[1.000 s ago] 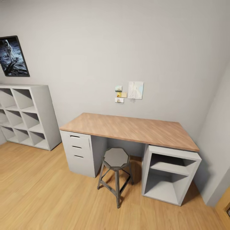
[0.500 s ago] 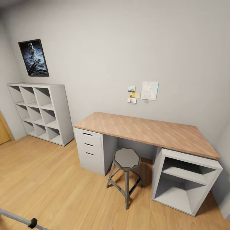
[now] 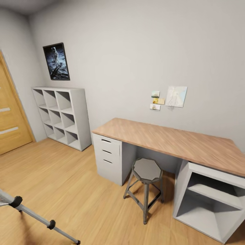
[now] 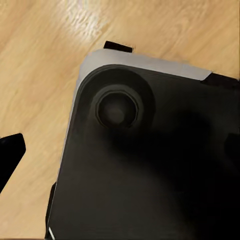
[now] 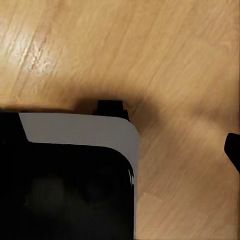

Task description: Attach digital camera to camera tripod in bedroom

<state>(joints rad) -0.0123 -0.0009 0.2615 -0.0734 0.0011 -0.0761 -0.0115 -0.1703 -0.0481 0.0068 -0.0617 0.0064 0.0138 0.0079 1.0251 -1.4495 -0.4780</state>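
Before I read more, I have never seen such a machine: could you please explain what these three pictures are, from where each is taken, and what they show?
These are simulator renders from a wheeled robot with two arms. The large picture comes from a camera on its head, looking forward and down into a bedroom: a wood-topped desk with nothing on it, a grey stool in front of it, white cube shelves, a poster and a wooden door. At the lower left corner lies part of the camera tripod, one silver leg with black collars.

The two small pictures come from cameras near each gripper. Both look down at the plank floor past a dark, rounded body, probably the robot's own base. I cannot tell whether the grippers are open, and nothing is visibly held.
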